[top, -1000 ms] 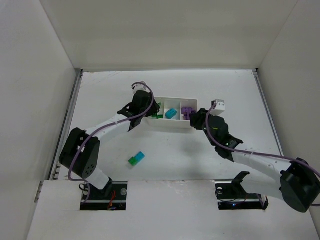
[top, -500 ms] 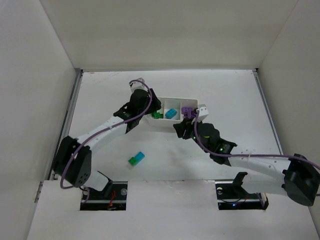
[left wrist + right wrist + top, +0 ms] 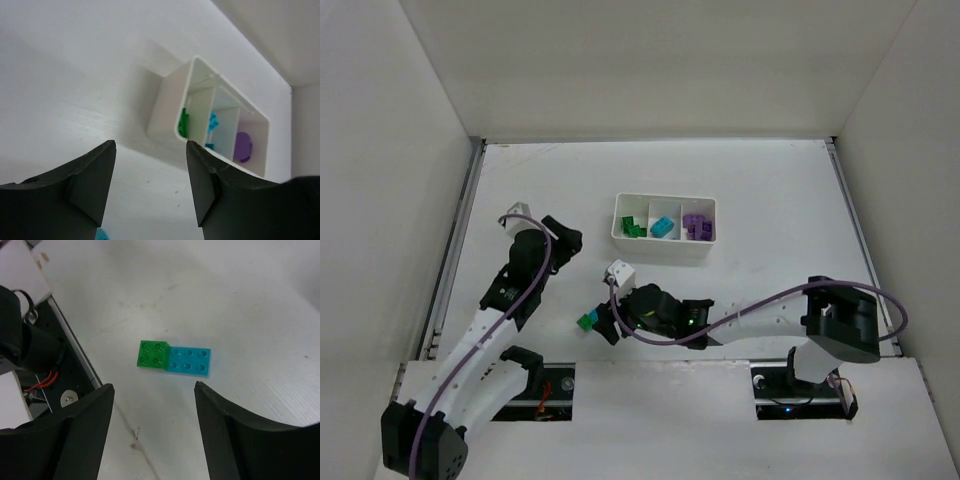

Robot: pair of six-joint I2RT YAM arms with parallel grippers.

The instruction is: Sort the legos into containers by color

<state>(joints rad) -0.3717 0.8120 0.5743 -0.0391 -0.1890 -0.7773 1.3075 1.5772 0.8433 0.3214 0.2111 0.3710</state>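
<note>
The white tray [image 3: 663, 247] stands mid-table with three compartments: green legos [image 3: 634, 228] on the left, a cyan lego [image 3: 662, 227] in the middle, purple legos [image 3: 696, 226] on the right. A green brick [image 3: 154, 354] joined to a cyan brick [image 3: 189, 361] lies loose on the table near the front edge; the pair also shows in the top view [image 3: 586, 322]. My right gripper [image 3: 152, 390] is open and empty, hovering just short of this pair. My left gripper [image 3: 150, 145] is open and empty, left of the tray [image 3: 165, 107] and facing it.
White walls enclose the table on three sides. The table's front edge with a dark slot, red wires and the left arm's base [image 3: 35, 347] lies right beside the loose bricks. A brownish stain [image 3: 132, 437] marks the table under the right gripper.
Both grippers left the tray. The left arm pulled back to the left. The right arm swung to the near left and now hovers over the loose green and cyan pair.
</note>
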